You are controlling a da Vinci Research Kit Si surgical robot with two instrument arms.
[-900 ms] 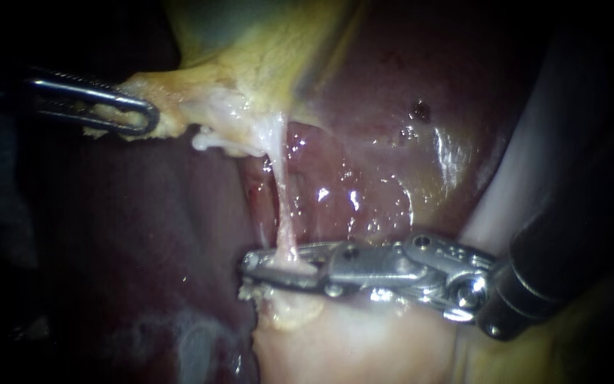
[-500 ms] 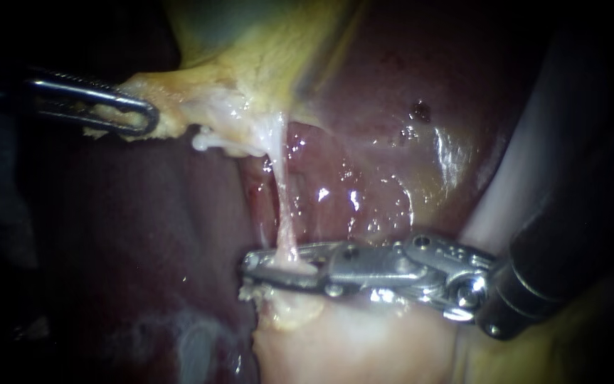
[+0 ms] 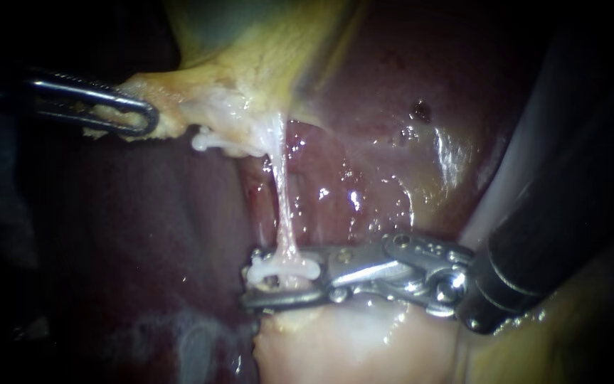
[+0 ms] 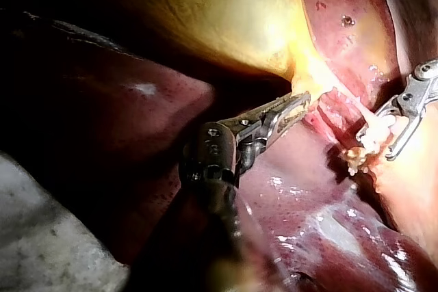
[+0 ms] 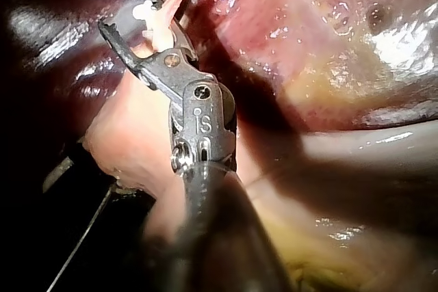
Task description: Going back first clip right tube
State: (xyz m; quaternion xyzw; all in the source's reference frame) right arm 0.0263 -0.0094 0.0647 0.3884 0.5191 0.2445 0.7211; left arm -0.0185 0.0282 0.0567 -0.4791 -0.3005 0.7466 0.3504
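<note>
A thin pale tube (image 3: 283, 206) runs down from the yellow gallbladder (image 3: 264, 50) across the red liver (image 3: 392, 107). A white clip (image 3: 282, 267) sits across the tube's lower end. My right instrument (image 3: 253, 279) comes in from the right, its jaws open above and below the clip. In the right wrist view the clip (image 5: 145, 11) lies between the open jaws of my right instrument (image 5: 129, 11). My left instrument (image 3: 139, 117) is shut on the gallbladder's pale edge at the upper left, pulling it sideways. The left wrist view shows that left instrument (image 4: 301, 100) and the clip (image 4: 373, 133).
Pale fatty tissue (image 3: 349, 341) bulges just below the right instrument's jaws. A small dark spot (image 3: 419, 109) marks the liver surface at the upper right. The right instrument's dark shaft (image 3: 548, 227) fills the right side of the endoscope view.
My right instrument's jaws have opened from shut on the tube, and a white clip now shows on the tube between them. Its wrist has shifted slightly left. The left instrument has not moved.
</note>
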